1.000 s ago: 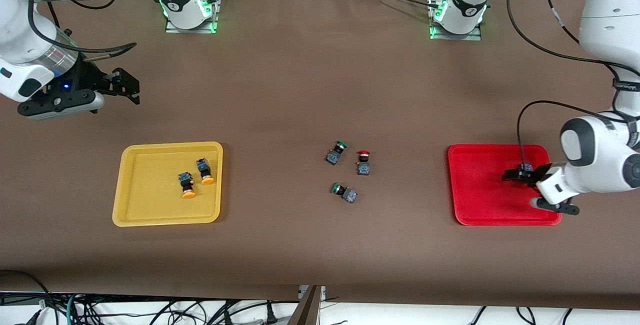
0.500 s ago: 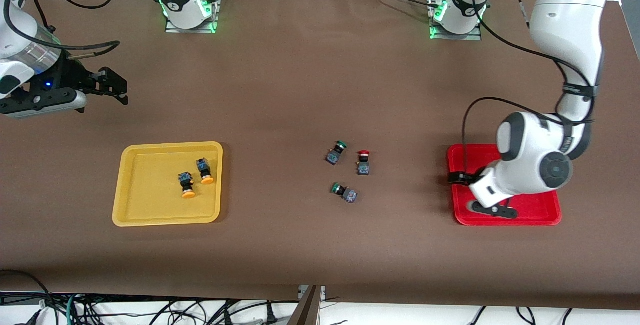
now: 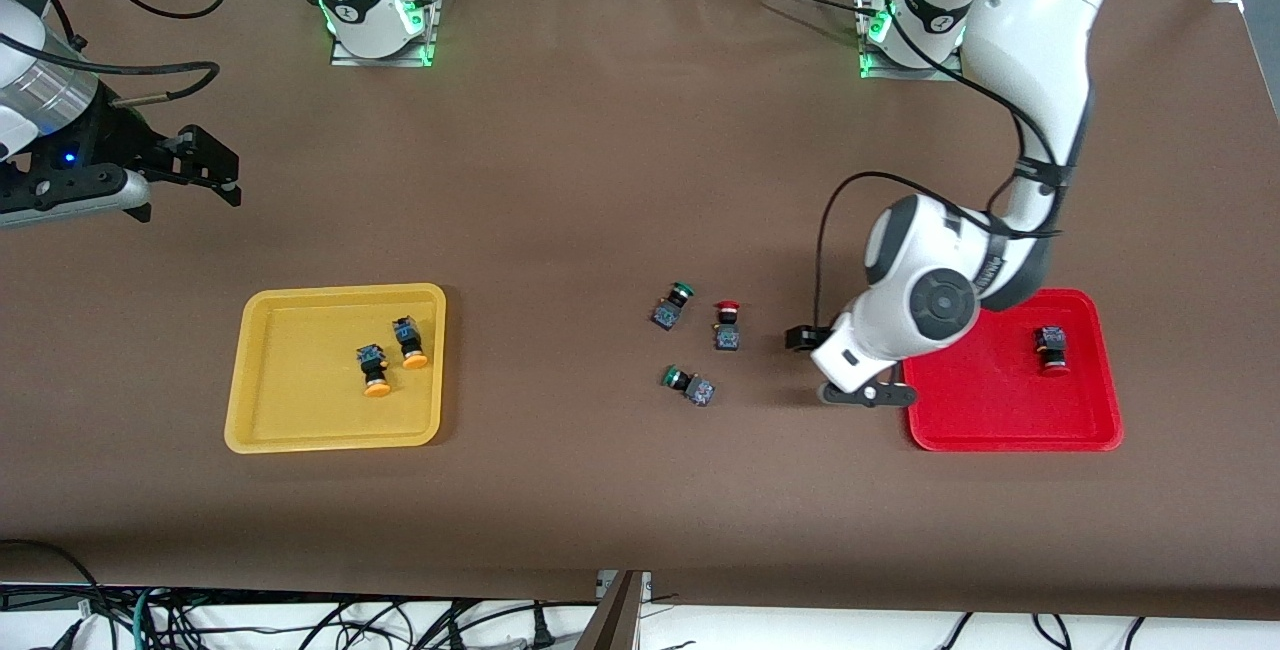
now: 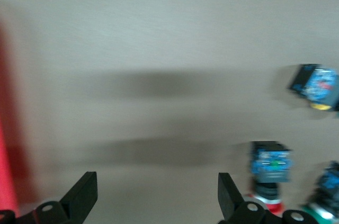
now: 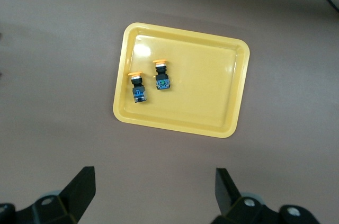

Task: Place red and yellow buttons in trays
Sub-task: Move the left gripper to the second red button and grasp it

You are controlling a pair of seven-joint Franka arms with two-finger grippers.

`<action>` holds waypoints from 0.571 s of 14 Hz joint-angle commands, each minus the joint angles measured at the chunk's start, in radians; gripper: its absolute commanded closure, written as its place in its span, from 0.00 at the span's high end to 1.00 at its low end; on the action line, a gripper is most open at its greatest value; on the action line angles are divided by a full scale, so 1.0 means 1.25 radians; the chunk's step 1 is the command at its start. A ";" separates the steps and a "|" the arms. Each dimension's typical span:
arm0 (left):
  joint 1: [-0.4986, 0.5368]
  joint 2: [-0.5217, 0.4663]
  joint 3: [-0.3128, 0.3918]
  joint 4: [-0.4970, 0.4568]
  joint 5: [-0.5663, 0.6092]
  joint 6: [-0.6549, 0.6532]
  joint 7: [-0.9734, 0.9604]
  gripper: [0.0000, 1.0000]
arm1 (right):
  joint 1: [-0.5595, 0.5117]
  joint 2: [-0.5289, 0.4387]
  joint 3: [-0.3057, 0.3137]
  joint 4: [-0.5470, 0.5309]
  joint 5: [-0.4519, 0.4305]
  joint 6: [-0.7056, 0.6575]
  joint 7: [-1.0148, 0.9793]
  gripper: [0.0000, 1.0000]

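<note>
- The left arm bends down from its base; its left gripper [image 3: 812,362] hangs over bare table between the red tray [image 3: 1010,425] and the loose buttons, fingers [image 4: 85,200] spread wide, holding nothing.
- One red button [image 3: 1050,348] lies in the red tray; another [image 3: 727,324] stands mid-table beside two green buttons [image 3: 673,306].
- The right gripper [image 3: 215,170] waits, spread and empty, over the table's right-arm end.
- Two yellow buttons [image 3: 385,360] lie in the yellow tray [image 3: 300,430].

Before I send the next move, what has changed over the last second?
The left tool let go of a red button in the red tray and swung out, open, toward the loose buttons mid-table. The right tool, open, drifted slightly toward its table end. Yellow tray and the other buttons stayed put.
</note>
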 commanded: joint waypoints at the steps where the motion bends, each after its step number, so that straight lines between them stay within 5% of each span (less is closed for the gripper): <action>1: -0.058 0.012 0.014 0.001 -0.002 0.030 -0.064 1.00 | -0.006 0.029 0.006 0.024 -0.001 -0.020 0.011 1.00; 8: -0.146 0.059 0.019 -0.007 0.001 0.158 -0.143 1.00 | -0.002 0.030 0.009 0.027 0.002 -0.009 0.012 1.00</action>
